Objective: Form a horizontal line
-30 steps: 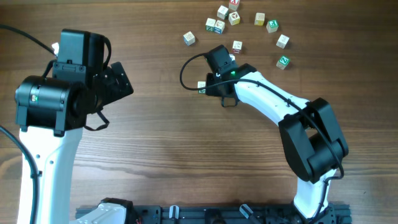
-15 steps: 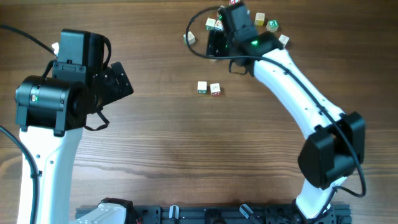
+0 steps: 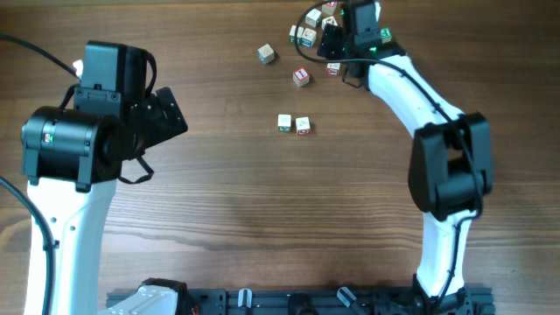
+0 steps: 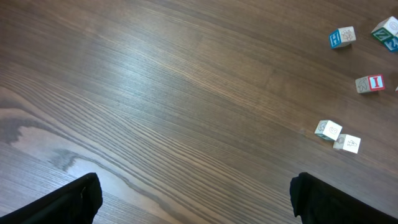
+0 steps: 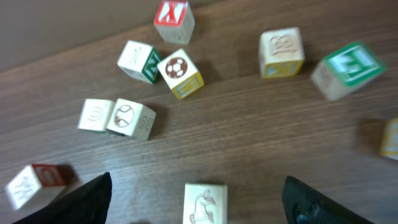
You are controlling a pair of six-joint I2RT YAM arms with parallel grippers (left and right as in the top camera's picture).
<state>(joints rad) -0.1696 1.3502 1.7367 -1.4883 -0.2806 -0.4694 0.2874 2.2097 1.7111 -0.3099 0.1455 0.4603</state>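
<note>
The left arm (image 3: 61, 149) stands folded at the left side, the left gripper (image 4: 196, 202) angled down with fingers parted wide. The right arm (image 3: 420, 87) reaches far forward, the right gripper (image 5: 199, 202) parted wide too

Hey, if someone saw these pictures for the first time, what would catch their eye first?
Probably the white and black right arm stretched to the far edge of the dark wooden table, its open right hand over a scatter of small pale wooden letter cubes. Then the pair of pale letter cubes sitting side by side, alone mid-table.
</note>
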